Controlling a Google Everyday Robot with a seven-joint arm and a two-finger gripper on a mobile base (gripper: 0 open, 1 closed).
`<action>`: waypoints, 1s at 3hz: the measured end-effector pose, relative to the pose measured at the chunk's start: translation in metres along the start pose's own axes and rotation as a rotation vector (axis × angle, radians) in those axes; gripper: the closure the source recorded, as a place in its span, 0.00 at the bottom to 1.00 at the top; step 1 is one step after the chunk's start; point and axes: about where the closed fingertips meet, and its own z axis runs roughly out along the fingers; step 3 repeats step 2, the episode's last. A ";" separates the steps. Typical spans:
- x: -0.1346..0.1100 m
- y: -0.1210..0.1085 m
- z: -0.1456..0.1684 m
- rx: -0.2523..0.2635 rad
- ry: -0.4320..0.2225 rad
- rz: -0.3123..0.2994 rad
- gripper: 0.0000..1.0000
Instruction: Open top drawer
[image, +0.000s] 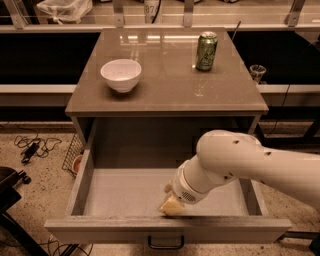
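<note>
The top drawer (120, 192) of the grey-taupe cabinet is pulled far out, and its pale grey inside is bare. Its front panel (100, 231) is at the bottom of the view with the small black bar handle (165, 244) in the centre. My white arm (240, 167) reaches down from the right into the drawer. The gripper (171, 204) is just behind the front panel, near its middle, pointing down; the arm's wrist hides most of it.
On the cabinet top (165, 80) stand a white bowl (121, 74) at the left and a green can (206, 51) at the back right. Black cables (32, 146) lie on the speckled floor at the left. A dark chair base (10, 200) is at the lower left.
</note>
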 end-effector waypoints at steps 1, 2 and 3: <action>-0.001 0.001 -0.001 0.001 0.001 -0.003 0.00; -0.001 0.001 -0.001 0.001 0.001 -0.003 0.00; -0.001 0.001 -0.001 0.001 0.001 -0.003 0.00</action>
